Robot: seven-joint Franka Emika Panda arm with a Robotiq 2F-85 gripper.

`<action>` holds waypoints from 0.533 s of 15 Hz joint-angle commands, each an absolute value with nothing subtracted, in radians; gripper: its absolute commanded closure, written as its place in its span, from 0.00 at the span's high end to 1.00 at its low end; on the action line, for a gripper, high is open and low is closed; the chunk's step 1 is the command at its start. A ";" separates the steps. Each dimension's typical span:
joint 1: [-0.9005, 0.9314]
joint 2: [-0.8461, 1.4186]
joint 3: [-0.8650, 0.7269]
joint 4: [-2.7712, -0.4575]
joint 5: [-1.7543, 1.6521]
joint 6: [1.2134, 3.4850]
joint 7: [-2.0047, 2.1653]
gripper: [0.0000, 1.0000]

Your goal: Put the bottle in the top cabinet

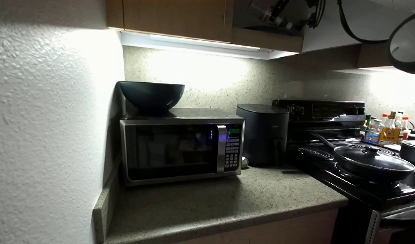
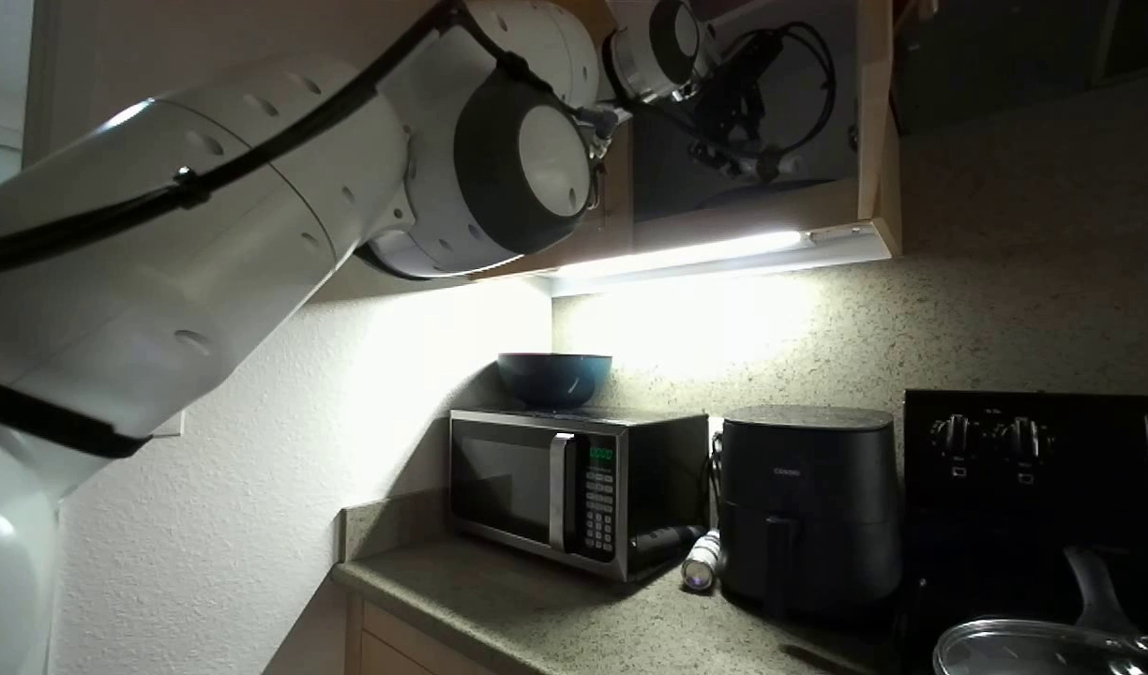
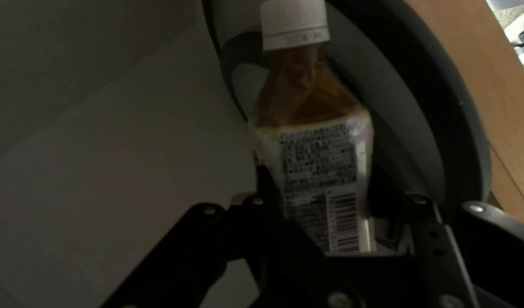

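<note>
You seem to be at the placing step, your pincer (image 3: pixel 323 188) pinching the bottle (image 3: pixel 315 137) inside the top cabinet (image 1: pixel 190 20), so next you should probably set it down in there, standing steady, before letting go.

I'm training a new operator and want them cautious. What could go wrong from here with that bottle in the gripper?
1. The gripper holds the bottle, whose base is hidden; released now, it might drop or topple.
2. In the wrist view the bottle overlaps what looks like a dark-rimmed dish; whether they touch I cannot tell, but it could catch there.
3. The looped cable near the gripper might snag on the top cabinet.
</note>
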State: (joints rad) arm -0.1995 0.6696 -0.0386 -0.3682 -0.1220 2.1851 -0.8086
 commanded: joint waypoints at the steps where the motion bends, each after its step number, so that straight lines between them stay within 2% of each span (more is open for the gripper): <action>1: -0.217 0.647 0.013 -0.406 -0.050 2.157 -0.891 0.87; 3: -0.225 0.649 0.025 -0.401 -0.027 2.151 -0.893 0.98; 8: -0.220 0.656 0.014 -0.384 -0.028 2.159 -0.852 1.00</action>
State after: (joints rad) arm -0.2093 0.6704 0.0115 -0.3688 -0.0483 2.1554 -0.8429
